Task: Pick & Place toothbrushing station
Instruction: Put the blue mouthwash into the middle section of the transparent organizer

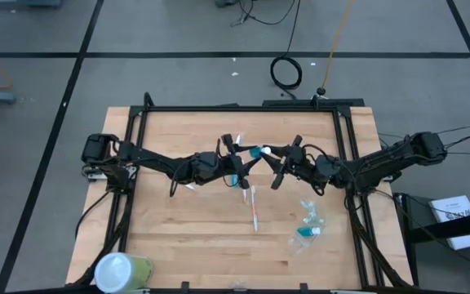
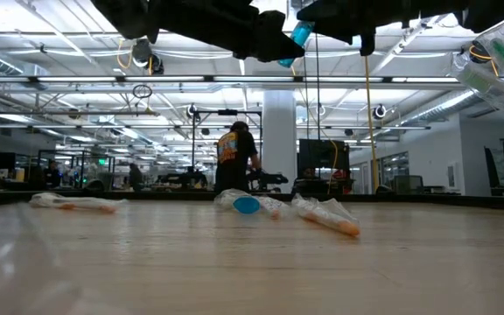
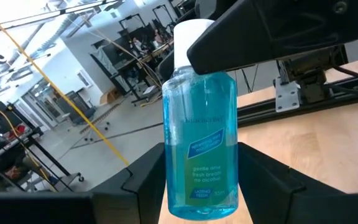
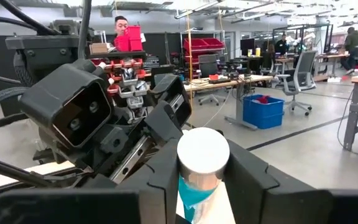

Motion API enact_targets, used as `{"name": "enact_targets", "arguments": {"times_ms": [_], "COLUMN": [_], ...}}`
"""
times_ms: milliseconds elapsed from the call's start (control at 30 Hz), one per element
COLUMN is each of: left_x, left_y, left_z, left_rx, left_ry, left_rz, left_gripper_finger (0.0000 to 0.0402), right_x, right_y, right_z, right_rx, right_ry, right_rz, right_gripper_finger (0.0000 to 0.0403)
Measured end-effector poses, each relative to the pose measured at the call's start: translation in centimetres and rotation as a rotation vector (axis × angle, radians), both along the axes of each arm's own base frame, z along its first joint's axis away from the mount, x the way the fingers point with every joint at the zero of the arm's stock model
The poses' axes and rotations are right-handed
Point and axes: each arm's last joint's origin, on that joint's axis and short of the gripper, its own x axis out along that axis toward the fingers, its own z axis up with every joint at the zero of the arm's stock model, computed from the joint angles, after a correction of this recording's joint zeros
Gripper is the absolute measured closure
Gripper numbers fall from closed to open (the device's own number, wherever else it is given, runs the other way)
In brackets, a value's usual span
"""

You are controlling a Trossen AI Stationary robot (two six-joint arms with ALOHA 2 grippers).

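Above the middle of the bench (image 1: 178, 237), the left gripper (image 1: 243, 163) jaws grasp a teal bottle (image 3: 199, 155) by its body. The right gripper (image 1: 277, 161) jaws clasp its white cap (image 4: 202, 154).

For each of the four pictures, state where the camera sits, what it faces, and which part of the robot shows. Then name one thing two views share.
High: above, facing straight down on the table; both arms show.
Low: at table-top height, facing the room; the arms hang overhead.
Left wrist: on the left arm, facing the blue bottle between the left gripper's fingers.
Right wrist: on the right arm, facing the bottle's white cap between the right gripper's fingers.
Shared: both wrist views show that bottle.
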Motion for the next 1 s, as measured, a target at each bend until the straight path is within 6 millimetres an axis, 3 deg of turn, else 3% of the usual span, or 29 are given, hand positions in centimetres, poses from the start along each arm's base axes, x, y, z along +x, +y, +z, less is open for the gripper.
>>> {"name": "enact_targets", "arguments": {"times_ms": [267, 433, 500, 700, 833, 1000], "left_x": [-0.1, -0.4, -0.5, -0.7, -0.7, -0.8], "left_y": [-0.3, -0.8, -0.9, -0.5, 0.7, 2.1], "left_z": [-0.4, -2.3, -2.2, -2.8, -2.8, -3.0], "left_rx": [-0.22, -0.36, -0.373, -0.377, -0.416, -0.473], "left_ry": [0.0, 0.136, 0.142, 0.209, 0.195, 0.19], "left_rz": [-0.059, -0.132, -0.146, -0.114, -0.075, -0.042], "left_gripper_finger": [0.021, 0.0181, 0.0171, 0.0154, 0.0154, 0.0153], "right_x": [-0.8, -3.0, -3.7, -7.1, -9.8, -11.7], "right_y": [0.0, -0.4, -0.2, 1.2, 2.4, 4.5], "right_z": [1.0, 3.2, 3.6, 5.0, 6.6, 7.9], "right_rx": [-0.068, -0.072, -0.1, -0.087, -0.009, 0.084], "right_ry": [0.003, -0.053, -0.027, -0.024, 0.076, 0.227], "right_rz": [0.019, -0.011, 0.009, 0.253, 0.41, 0.599], "right_gripper_finger": [0.0314, 0.0314, 0.0314, 0.0314, 0.0314, 0.0314]}}
